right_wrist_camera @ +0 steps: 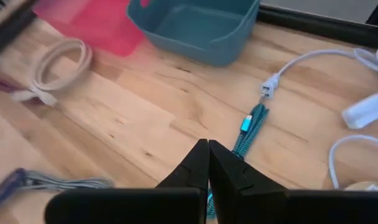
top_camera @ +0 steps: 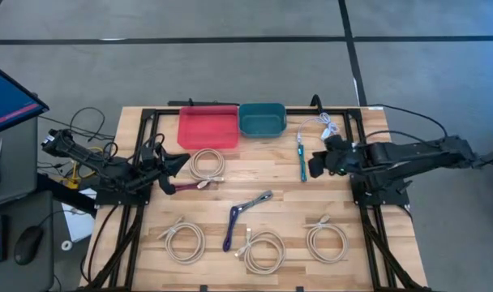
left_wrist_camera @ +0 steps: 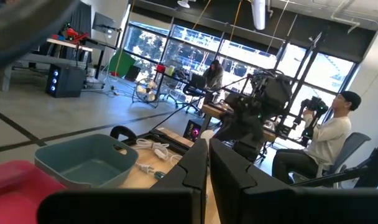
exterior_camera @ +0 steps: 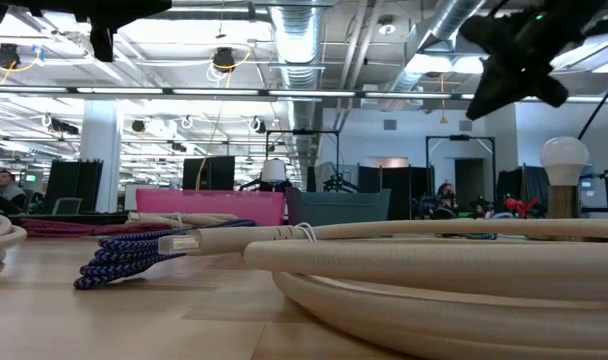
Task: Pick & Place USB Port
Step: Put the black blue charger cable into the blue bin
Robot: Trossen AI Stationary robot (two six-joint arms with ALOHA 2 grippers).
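Teal cable's (right_wrist_camera: 250, 132) blue plug shows wrist-side only.

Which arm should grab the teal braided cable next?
Right. The right pincer hovers beside the teal braided cable, with its fingers shut, and the right wrist view looks down on it at a slant. The left pincer sits across the table by a coiled beige cable.

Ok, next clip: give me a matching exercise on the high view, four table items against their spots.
Items:
1. red tray
2. teal bin
3. teal braided cable
4. purple cable

Places:
A. table centre, among the coiled beige cables
B. far edge, right of the red tray
C. beside the right gripper
D. far edge, nearer the left arm

Pairs: 1-D, 2-B, 3-C, 4-A
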